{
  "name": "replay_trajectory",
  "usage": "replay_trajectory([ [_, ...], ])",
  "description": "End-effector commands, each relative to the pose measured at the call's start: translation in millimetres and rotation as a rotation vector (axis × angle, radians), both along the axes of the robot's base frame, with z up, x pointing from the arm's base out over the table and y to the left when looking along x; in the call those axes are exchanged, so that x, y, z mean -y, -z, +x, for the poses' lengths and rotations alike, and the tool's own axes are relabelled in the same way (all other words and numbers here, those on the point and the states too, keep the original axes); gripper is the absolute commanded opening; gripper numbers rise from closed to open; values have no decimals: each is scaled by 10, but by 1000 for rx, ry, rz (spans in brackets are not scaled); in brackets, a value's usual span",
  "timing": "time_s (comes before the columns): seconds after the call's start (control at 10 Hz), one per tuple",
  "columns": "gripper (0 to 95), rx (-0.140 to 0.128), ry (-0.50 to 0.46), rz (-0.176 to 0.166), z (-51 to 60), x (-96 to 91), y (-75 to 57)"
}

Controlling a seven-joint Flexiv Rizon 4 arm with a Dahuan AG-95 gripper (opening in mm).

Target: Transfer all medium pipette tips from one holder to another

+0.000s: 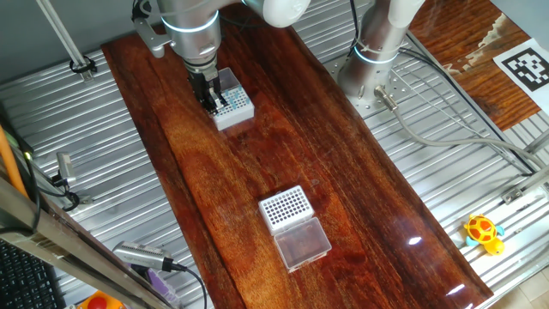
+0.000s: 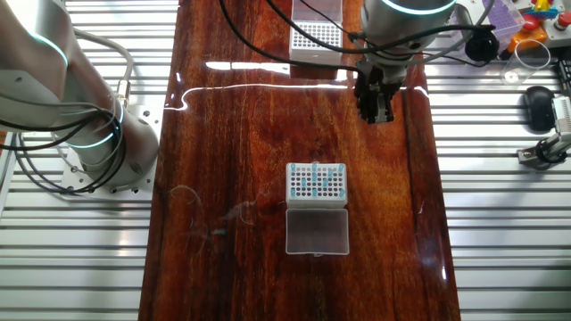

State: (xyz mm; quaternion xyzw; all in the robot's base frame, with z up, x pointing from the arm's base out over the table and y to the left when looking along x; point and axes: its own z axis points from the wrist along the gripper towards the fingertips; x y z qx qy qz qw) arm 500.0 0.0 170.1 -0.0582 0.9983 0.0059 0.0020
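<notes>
A white holder (image 1: 233, 106) (image 2: 316, 182) stands at the far end of the wooden board, and teal-blue medium pipette tips (image 2: 314, 183) (image 1: 228, 106) fill part of its grid; some holes are bare. Its clear lid (image 2: 317, 232) lies open beside it. A second white holder (image 1: 285, 207) (image 2: 317, 37) with only dark holes stands at the near end, its lid (image 1: 302, 243) open. My gripper (image 1: 208, 96) (image 2: 376, 105) hangs fingers-down high over the bare board, off to the side of the holder with tips. The dark fingers are close together. Whether a tip is between them is too small to tell.
The wooden board (image 1: 257, 163) lies on a ribbed metal table. The arm's base (image 1: 377, 56) (image 2: 98, 134) stands beside the board with cables trailing from it. A yellow toy (image 1: 483, 233), a printed marker (image 1: 525, 67) and a computer mouse (image 2: 538, 103) lie off the board.
</notes>
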Motion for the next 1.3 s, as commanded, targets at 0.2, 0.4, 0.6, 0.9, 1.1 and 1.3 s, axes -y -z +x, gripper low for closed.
replay_trajectory([
  [0.2,0,0,-3,0,-4,1,3],
  [0.4,0,0,-9,-2,-10,2,7],
  [0.6,0,5,-41,1,-14,3,8],
  [0.9,0,2,-110,-8,-39,15,22],
  [1.1,0,5,-134,0,-14,181,153],
  [1.3,0,7,-143,1,0,331,285],
])
